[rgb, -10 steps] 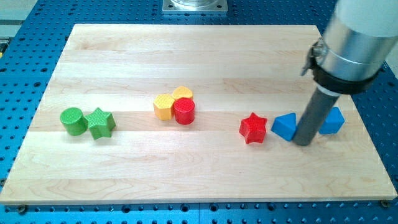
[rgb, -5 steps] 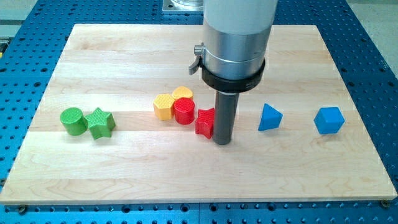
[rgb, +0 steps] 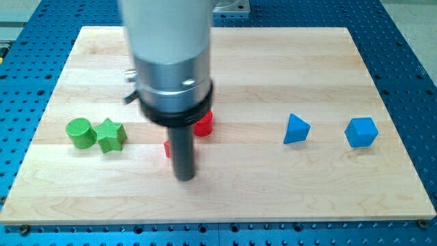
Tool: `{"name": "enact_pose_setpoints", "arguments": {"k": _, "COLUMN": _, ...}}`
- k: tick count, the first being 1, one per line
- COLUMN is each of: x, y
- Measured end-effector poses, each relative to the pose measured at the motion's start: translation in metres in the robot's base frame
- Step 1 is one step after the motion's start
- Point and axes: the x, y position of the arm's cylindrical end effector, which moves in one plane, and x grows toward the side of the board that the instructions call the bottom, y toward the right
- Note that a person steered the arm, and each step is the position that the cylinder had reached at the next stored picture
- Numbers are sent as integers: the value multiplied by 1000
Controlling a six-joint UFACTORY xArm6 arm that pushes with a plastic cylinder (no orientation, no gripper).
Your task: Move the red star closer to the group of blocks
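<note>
One tip [rgb: 185,177], touching red star [rgb: 167,148]

A wooden table [rgb: 273,68] fills most of the frame, resting on a blue perforated base [rgb: 20,102] that shows along the left, right and bottom edges. At the left of the frame a green cylinder [rgb: 80,132] and a green star [rgb: 110,135] sit touching, the star on the right. At the right, a blue triangular block [rgb: 295,128] and a blue cube [rgb: 360,132] stand apart, the cube nearer the right edge.
</note>
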Motion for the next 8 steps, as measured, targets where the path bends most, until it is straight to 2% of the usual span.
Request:
{"name": "enact_pose_setpoints", "arguments": {"k": 1, "x": 17, "y": -4}}
{"name": "enact_pose_setpoints", "arguments": {"k": 2, "x": 15, "y": -13}}
{"name": "enact_pose_setpoints", "arguments": {"k": 4, "x": -10, "y": -12}}
{"name": "enact_pose_setpoints", "arguments": {"k": 6, "x": -10, "y": 23}}
{"name": "enact_pose_setpoints", "arguments": {"k": 8, "x": -18, "y": 20}}
